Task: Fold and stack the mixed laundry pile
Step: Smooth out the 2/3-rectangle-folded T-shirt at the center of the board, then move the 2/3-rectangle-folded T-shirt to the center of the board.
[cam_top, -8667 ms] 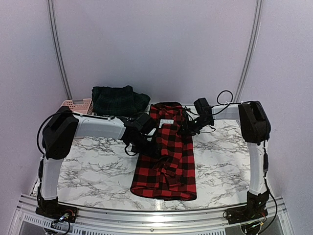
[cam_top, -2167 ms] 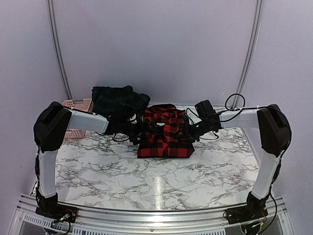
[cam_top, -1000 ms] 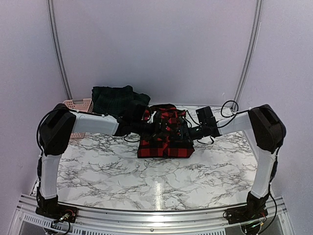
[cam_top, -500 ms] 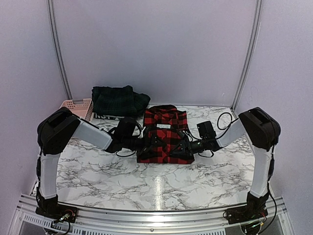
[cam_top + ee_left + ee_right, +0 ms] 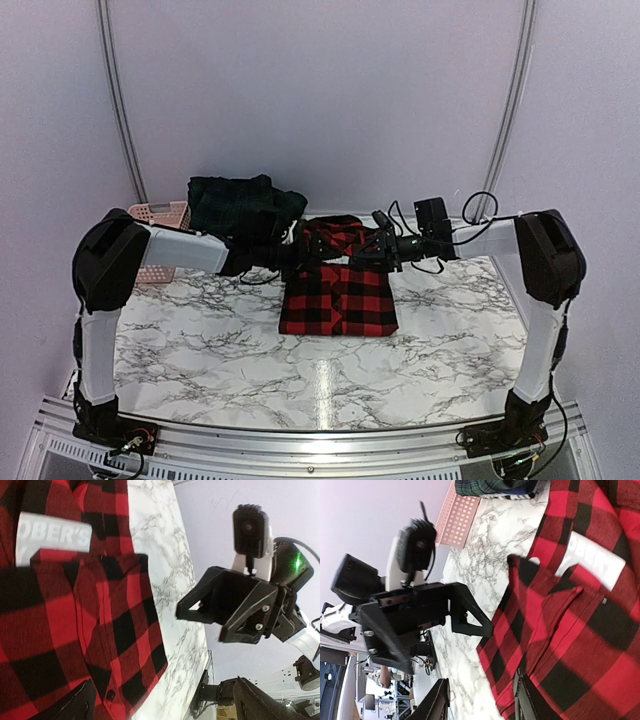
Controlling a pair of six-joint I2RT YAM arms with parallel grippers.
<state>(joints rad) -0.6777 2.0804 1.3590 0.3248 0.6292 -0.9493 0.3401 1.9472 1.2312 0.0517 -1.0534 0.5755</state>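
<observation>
The red-and-black checked shirt lies folded in a compact rectangle at the table's middle; its white neck label shows in the left wrist view and the right wrist view. My left gripper hovers open over the shirt's far left part, jaws wide apart. My right gripper faces it over the far right part, also open. Neither holds cloth. The dark green plaid piece sits bunched beside the basket at the back left. A navy piece with a white band peeks out beneath it.
A pink perforated basket stands at the back left, against the wall, also in the right wrist view. Marble tabletop surrounds the shirt. The two grippers face each other closely above the shirt.
The long shirt has been folded into a short rectangle. In the last half second both grippers rose from the shirt's side edges and moved toward its far part, open.
</observation>
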